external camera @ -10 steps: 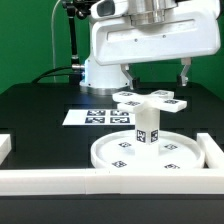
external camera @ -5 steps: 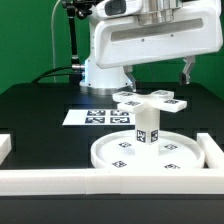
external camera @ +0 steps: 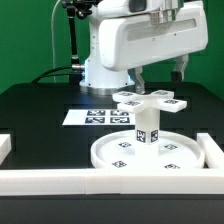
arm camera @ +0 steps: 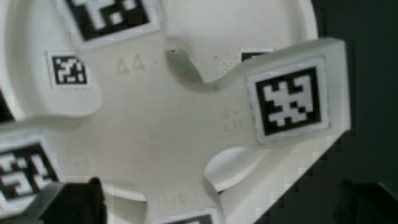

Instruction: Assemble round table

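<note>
From the exterior view's left, the flat white marker board (external camera: 98,117) lies on the black table (external camera: 40,110), then the white plastic round rimmed disc (external camera: 150,155) carries the short upright cylinder leg (external camera: 146,128) topped by the cross-shaped foot piece (external camera: 150,98) (tags showing), while the two-finger gripper (external camera: 160,72) hangs above it, jaws apart, empty.

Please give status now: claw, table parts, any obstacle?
Claw open, empty, above the table. Cross foot on leg, leg upright on round disc. No obstacle seen.
</note>
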Motion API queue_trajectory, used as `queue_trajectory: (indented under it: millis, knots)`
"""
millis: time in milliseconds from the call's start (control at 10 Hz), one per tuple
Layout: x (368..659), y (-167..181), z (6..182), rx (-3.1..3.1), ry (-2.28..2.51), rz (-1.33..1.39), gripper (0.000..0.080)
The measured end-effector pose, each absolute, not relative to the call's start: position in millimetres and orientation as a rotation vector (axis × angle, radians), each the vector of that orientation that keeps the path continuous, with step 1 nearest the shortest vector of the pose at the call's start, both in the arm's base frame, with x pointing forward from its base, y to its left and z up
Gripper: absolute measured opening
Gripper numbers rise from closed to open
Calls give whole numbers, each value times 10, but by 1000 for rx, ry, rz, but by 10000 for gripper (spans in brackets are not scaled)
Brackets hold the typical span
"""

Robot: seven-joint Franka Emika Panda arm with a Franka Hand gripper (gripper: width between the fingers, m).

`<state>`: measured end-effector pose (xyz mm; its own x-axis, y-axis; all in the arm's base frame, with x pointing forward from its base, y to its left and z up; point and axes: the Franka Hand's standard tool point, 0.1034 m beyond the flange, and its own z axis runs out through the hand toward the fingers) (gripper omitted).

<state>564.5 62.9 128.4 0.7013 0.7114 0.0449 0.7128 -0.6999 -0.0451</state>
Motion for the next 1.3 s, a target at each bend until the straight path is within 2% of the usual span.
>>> queue_trajectory:
  millis: [300, 800, 1300]
  knots:
    - [5641, 574, 1269, -2759, -1383, -39, 649]
    - [5624, 566, 1236, -2360, -2068, 17, 649]
    - [5601, 474, 1211, -2267, -2171, 43, 649]
